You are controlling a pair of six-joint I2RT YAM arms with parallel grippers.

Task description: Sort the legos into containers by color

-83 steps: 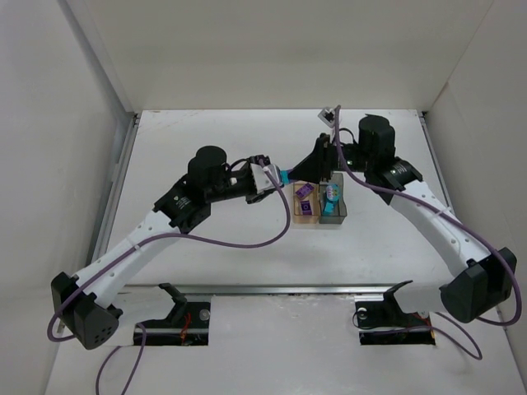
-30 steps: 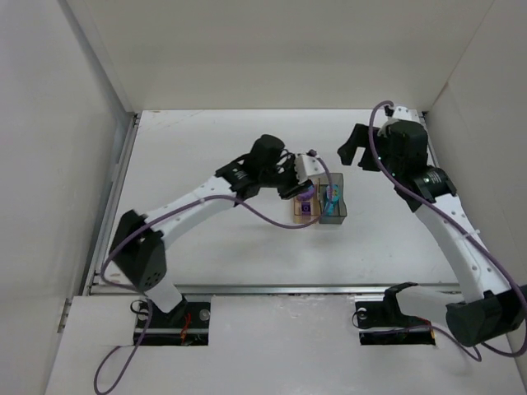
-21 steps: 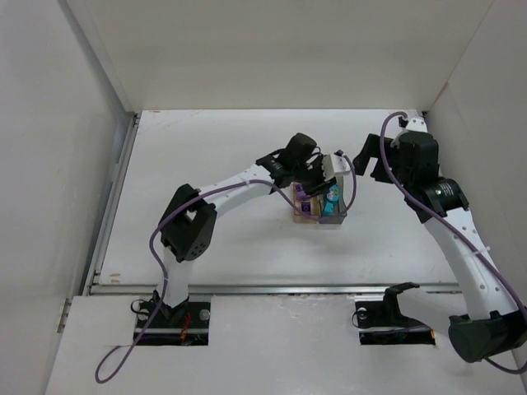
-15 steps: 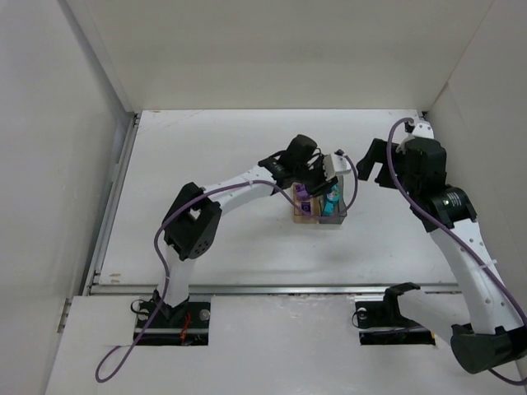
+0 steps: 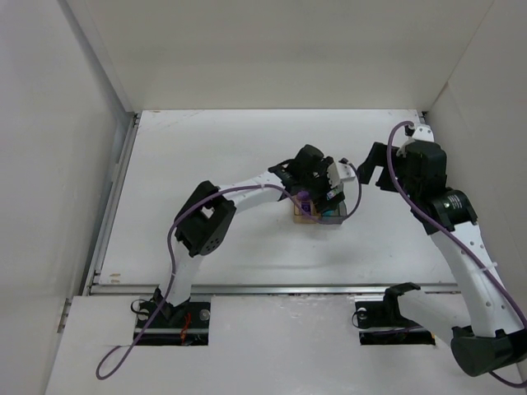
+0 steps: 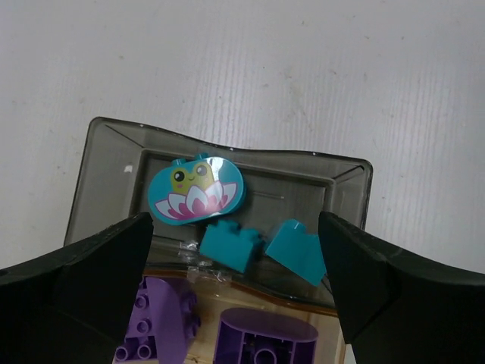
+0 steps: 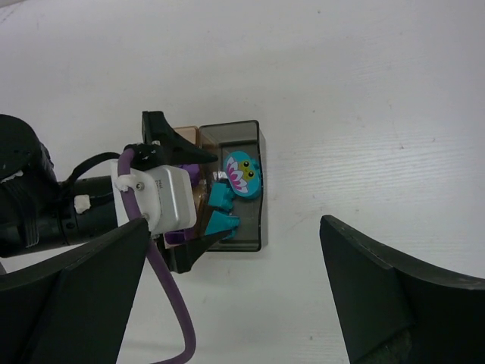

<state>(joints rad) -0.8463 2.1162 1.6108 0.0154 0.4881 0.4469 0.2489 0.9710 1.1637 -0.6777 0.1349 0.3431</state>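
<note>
Two containers stand side by side mid-table: the smoky grey one and the amber one. In the grey one lie three teal legos: a round frog-and-lotus piece, a brick and a sloped piece. Two purple legos lie in the amber one. My left gripper hovers just above both containers, open, nothing between its fingers. My right gripper hangs open and empty, higher up and to the right of the containers.
The left arm's purple cable loops down beside the amber container. White walls close the table on the left, back and right. A metal rail runs along the near edge.
My left gripper has shifted right over the containers and gone from shut to open. The right arm has drawn back well to the right and opened.
</note>
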